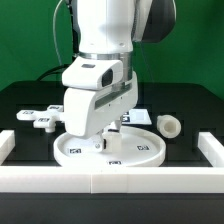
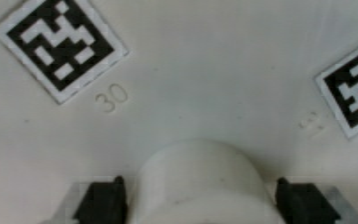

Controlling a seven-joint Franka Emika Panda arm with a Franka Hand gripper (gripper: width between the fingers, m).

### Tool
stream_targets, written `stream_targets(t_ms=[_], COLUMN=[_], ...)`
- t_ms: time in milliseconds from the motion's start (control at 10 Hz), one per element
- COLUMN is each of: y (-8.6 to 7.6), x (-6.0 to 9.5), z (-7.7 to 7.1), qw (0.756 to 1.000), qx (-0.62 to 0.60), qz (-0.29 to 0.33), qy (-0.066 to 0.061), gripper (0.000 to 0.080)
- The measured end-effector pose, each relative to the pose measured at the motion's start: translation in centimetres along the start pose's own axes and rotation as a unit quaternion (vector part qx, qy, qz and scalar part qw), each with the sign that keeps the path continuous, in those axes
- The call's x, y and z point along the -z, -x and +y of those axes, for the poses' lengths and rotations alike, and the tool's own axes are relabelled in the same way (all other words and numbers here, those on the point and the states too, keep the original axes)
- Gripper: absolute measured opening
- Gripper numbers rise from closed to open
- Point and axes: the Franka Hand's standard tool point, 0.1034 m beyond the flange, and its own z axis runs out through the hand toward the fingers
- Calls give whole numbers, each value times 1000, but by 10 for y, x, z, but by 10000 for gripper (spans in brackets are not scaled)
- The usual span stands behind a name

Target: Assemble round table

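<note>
The large rimmed round disc point(image 1: 110, 150) lies tag side up near the front barrier. My gripper point(image 1: 103, 140) reaches down onto its middle. In the wrist view the disc's face point(image 2: 194, 90) fills the picture with two tags, and its raised white central hub point(image 2: 202, 185) sits between my gripper's point(image 2: 201, 200) dark pads point(image 2: 105, 200), filling the gap and touching both. The short cylindrical post point(image 1: 168, 126) lies on the table at the exterior view's right of the disc. The flat lobed foot piece point(image 1: 38, 117) lies at the exterior view's left.
Long white barrier bars run along the front point(image 1: 110, 182) and up both sides point(image 1: 212, 148). The disc lies close to the front bar. The arm's body hides the table behind the disc.
</note>
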Motion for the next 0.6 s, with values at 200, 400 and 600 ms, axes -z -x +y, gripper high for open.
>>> stream_targets(t_ms=[200,400,600], y=[0,-12,-31], x=[0,0,0], z=[0,-1,3], qw=[1000,1000,1000], qx=[0,7,18], qz=[0,3,8], qy=[0,1,4], gripper=[404,404,406])
